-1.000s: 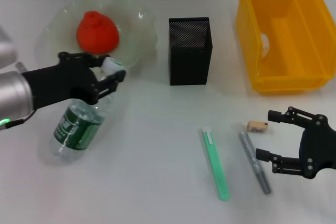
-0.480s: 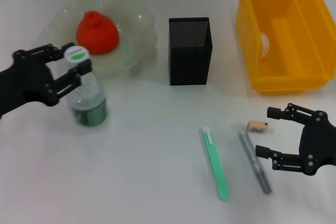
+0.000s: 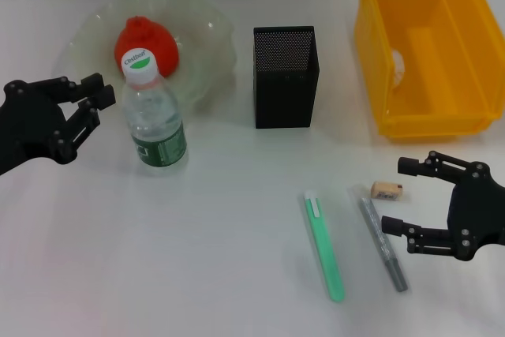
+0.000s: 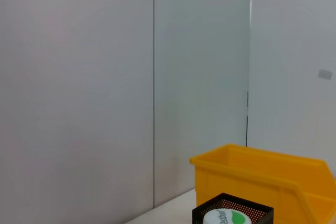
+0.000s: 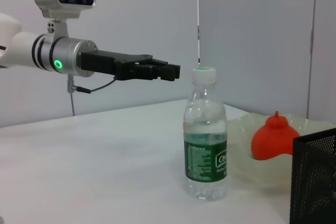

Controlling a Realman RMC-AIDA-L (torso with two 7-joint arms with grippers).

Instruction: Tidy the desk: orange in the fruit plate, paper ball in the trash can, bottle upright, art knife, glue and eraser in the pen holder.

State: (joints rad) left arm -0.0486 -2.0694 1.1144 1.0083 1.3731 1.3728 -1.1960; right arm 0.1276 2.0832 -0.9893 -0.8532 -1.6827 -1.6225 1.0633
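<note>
1. My left hand (image 3: 85, 108) hovers partly closed, just beside the clear plastic bottle with the dark-green label (image 3: 152, 120), which stands upright on the white table (image 3: 221, 234).
2. My right hand (image 3: 414, 203) is spread, nearer the leftovers: the tiny tan eraser block (image 3: 387, 190) is just beside its upper fingers.
3. The grey pen-like stick (image 3: 383, 242) and green one (image 3: 325, 245) lie lengthwise towards me; the black mesh pen holder (image 3: 285, 76) stands beyond.

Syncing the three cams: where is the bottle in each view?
Head view: bottle upright, left of centre, in front of the fruit plate.
Left wrist view: only its cap, bottom edge.
Right wrist view: full bottle, centre.
Shared landmark: pen holder.
</note>
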